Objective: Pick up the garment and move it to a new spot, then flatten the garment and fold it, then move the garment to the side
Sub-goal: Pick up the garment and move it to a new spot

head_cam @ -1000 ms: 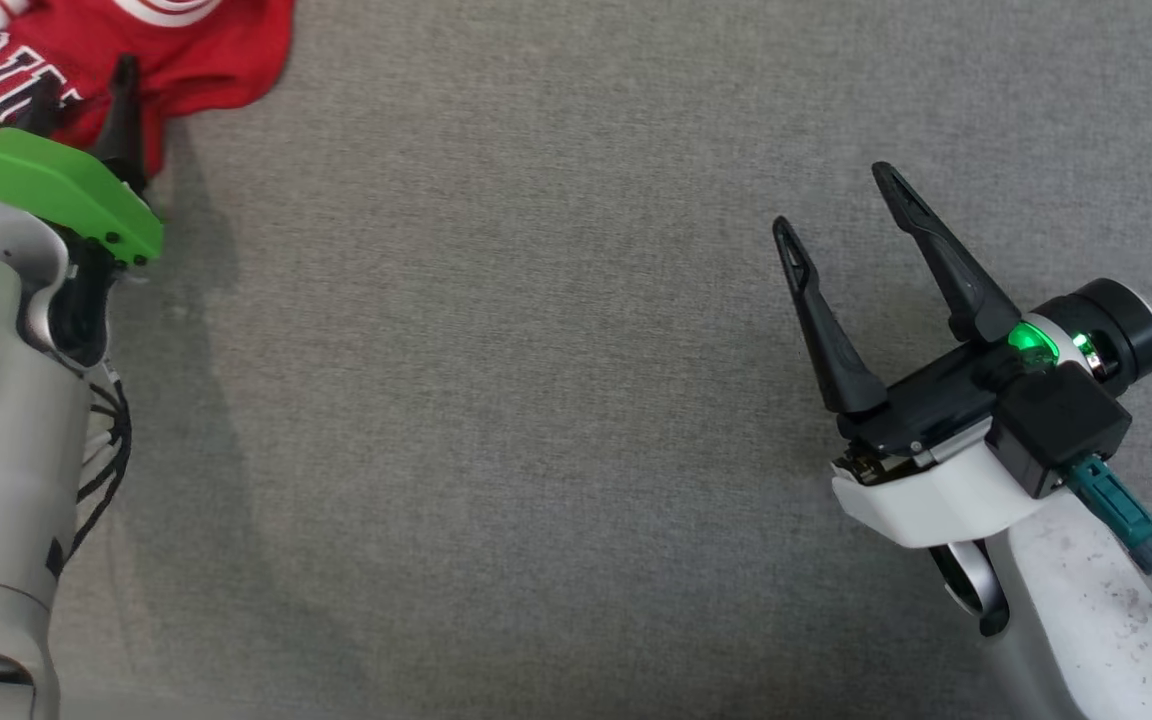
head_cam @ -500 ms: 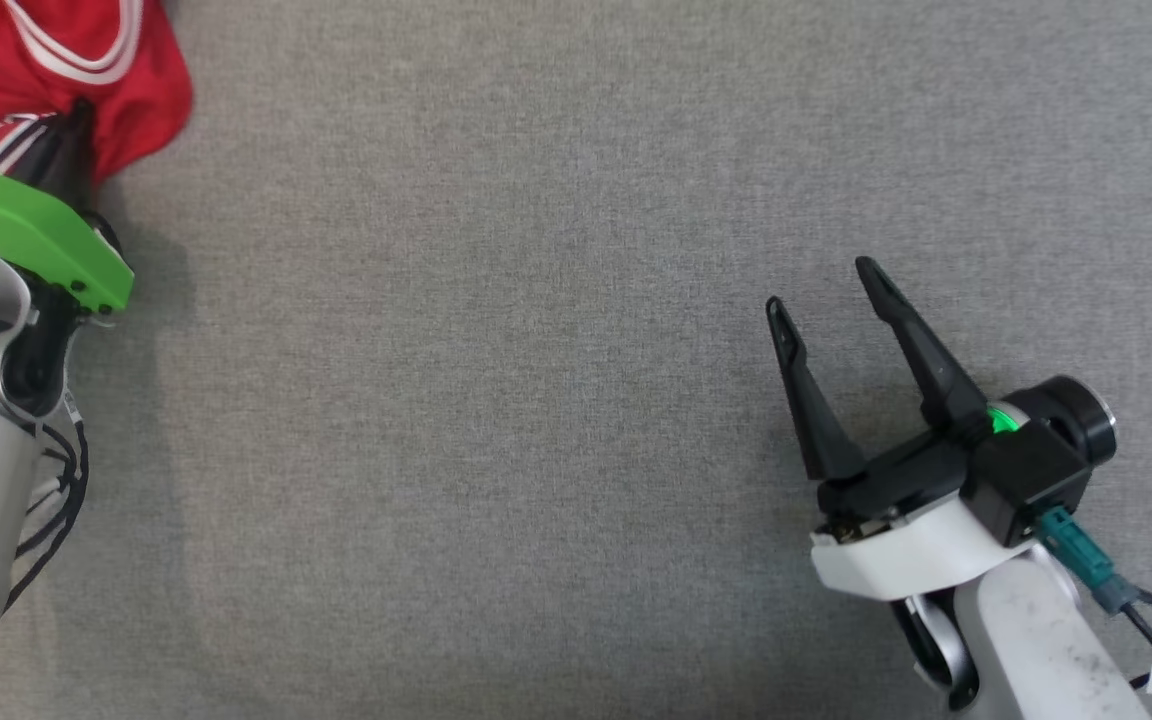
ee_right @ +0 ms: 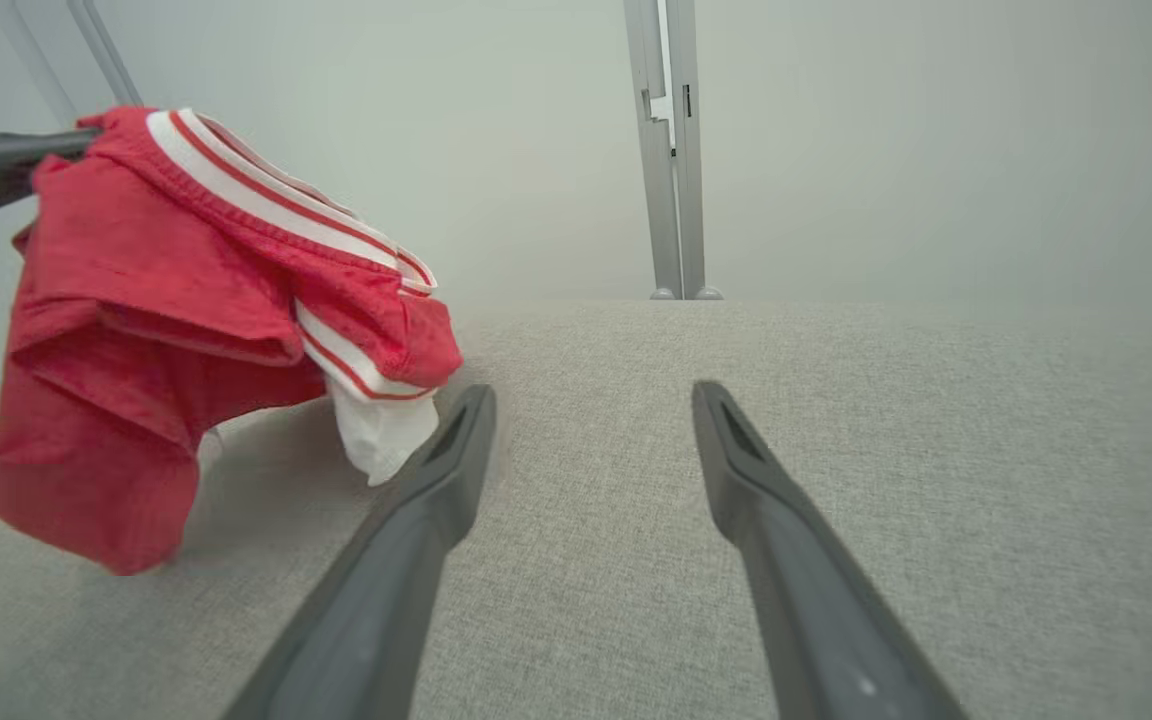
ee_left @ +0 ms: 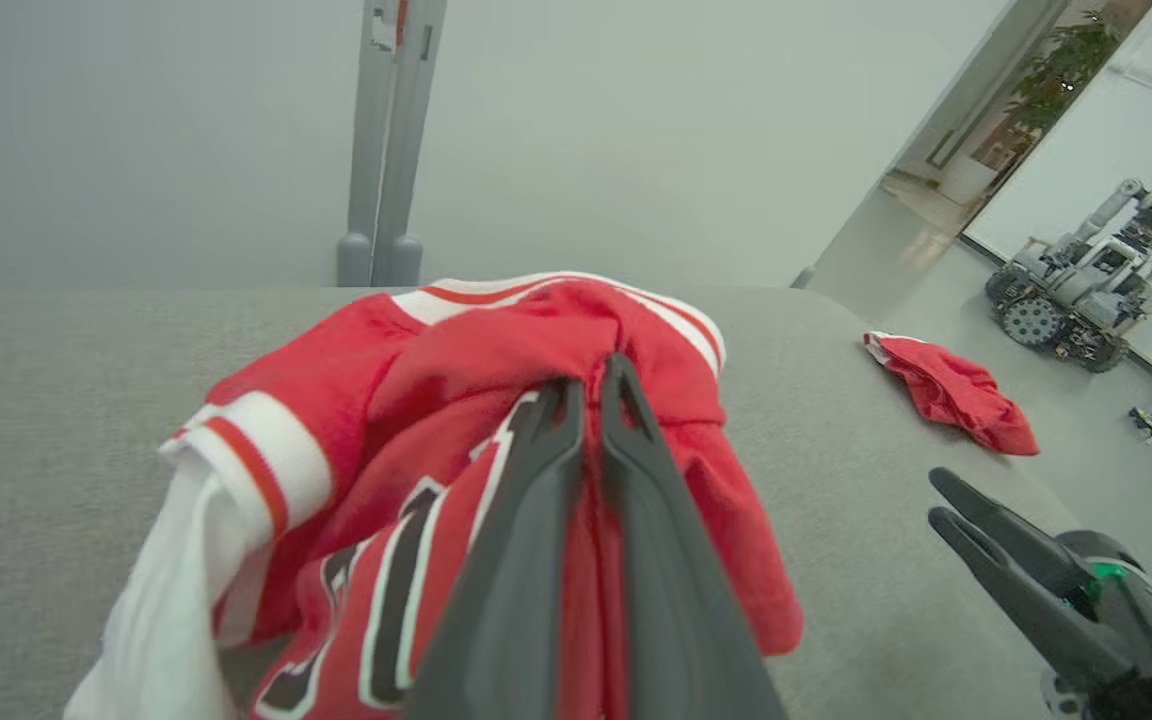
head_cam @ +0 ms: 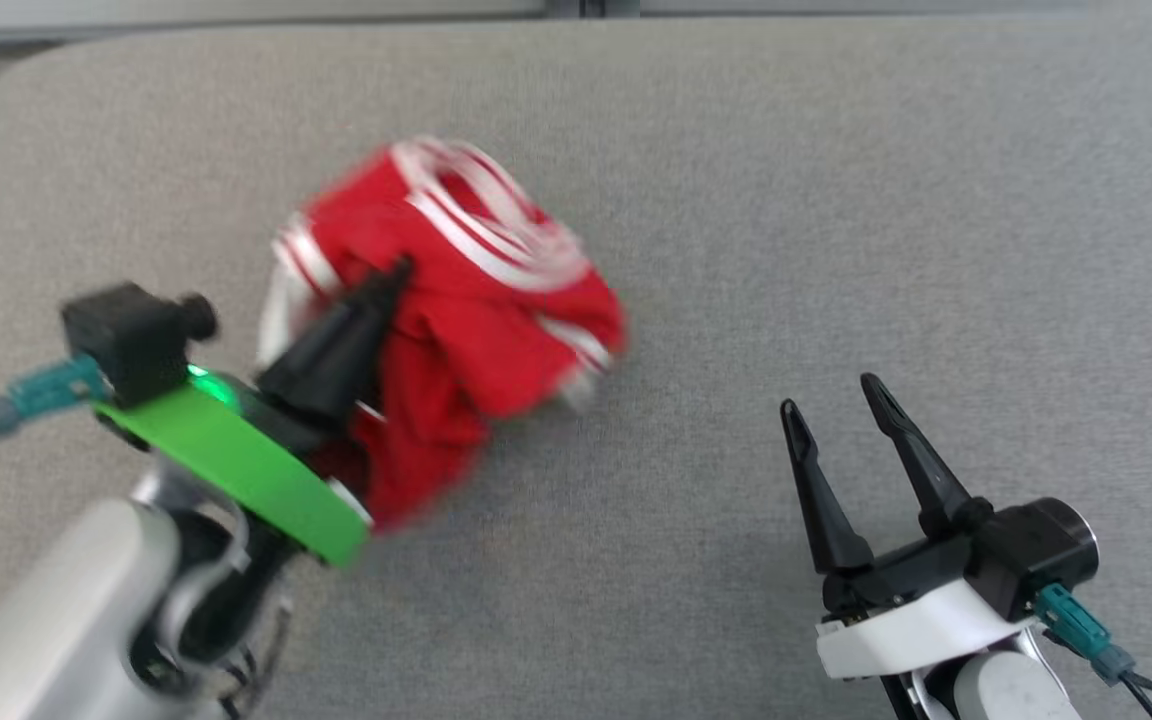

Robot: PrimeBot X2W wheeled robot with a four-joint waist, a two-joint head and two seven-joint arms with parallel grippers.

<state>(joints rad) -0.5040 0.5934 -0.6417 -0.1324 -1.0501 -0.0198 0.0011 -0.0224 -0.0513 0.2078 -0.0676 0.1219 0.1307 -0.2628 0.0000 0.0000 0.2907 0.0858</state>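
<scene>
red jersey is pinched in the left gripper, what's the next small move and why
Probably lower the red jersey onto the grey surface: the left gripper is shut on it, it hangs in a bunched lump, and the right gripper stands open beside it.

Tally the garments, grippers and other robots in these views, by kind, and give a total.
Red garments: 2, the held garment and the loose garment lying apart
Grippers: 2, the left gripper shut on cloth and the right gripper open
Other robots: 1, the wheeled robot in the background
Total: 5
</scene>
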